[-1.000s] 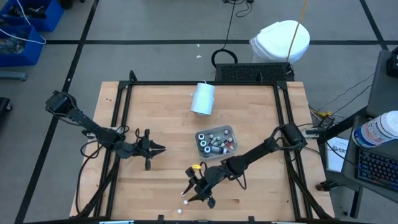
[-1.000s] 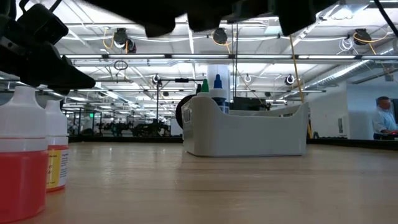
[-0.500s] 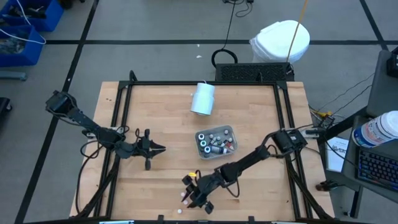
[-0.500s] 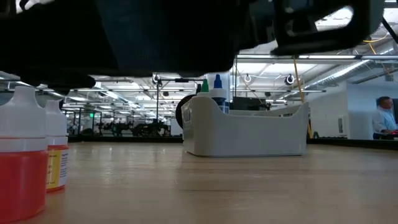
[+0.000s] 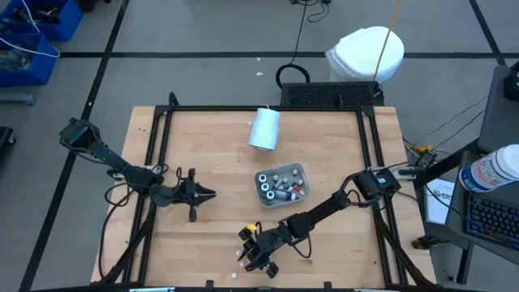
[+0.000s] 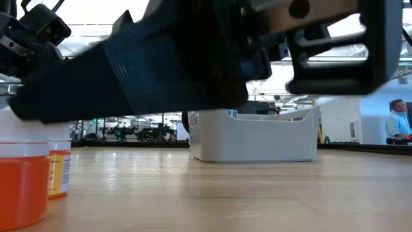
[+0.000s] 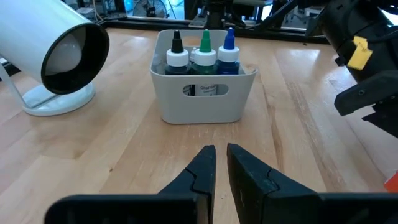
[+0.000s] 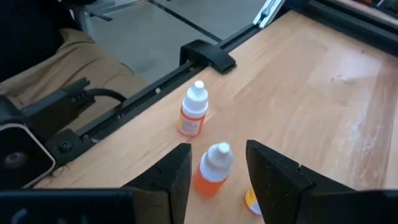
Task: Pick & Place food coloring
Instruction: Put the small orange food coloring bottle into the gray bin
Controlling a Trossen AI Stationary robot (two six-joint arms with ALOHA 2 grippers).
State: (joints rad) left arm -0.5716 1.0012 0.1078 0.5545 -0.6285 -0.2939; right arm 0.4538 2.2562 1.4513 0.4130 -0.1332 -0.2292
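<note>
Three small food coloring bottles with white caps and orange liquid stand upright on the table near its near edge. One bottle [image 8: 213, 171] [image 6: 22, 187] stands between the fingers of my right gripper [image 8: 219, 149] [image 5: 251, 255], which is open and low over it. Another bottle [image 8: 193, 116] [image 6: 59, 169] [image 5: 235, 276] stands beyond it, by the frame rail. Several more bottles stand in the pale grey tray [image 5: 281, 185] [image 7: 204, 93]. My left gripper [image 5: 209, 193] [image 7: 221, 158] is shut and empty at mid-table left.
A white lamp stands at the far middle of the table. A black frame rail [image 8: 155, 93] runs along the table's near edge close to the bottles. Bare wood lies between the tray and my left gripper.
My right gripper has gone toward the table's near edge and a little left, and down over the orange bottles. It now fills the upper part of the low view. The bottles have stayed where they were.
</note>
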